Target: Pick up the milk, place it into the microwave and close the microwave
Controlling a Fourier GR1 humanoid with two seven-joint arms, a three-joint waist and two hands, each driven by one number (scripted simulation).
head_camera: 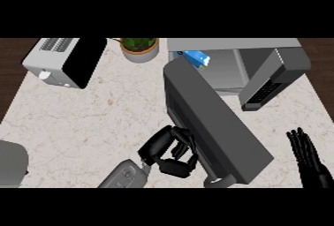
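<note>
Looking steeply down on a pale marbled tabletop (98, 119). Up at the far right, spotting the microwave (228, 43), open at the front, grey cavity on show. And there, tucked in at the cavity's far left corner: the milk (196, 58), a small blue carton, tilted, inside the microwave and well apart from both hands.

Following the microwave door (209, 123) now: a long dark slab, swung out from its left edge and angled across the middle of the tabletop toward the near side, not closed. Pale handle (220, 181) just visible at its near end. To the right of the cavity, the dark keypad panel (271, 86).

Over to the left robot hand (160, 148): right up against the door's outer face, fingers and thumb bent into a half-open C, nothing held between them. Grey forearm (124, 176) coming in below it.

Right robot hand (305, 150) resting at the right edge, fingers straight and pointing up, holding nothing, clear of the door.

Far left, a grey toaster (62, 62) with a black side; next to it, a potted plant (139, 47) just left of the microwave.
</note>
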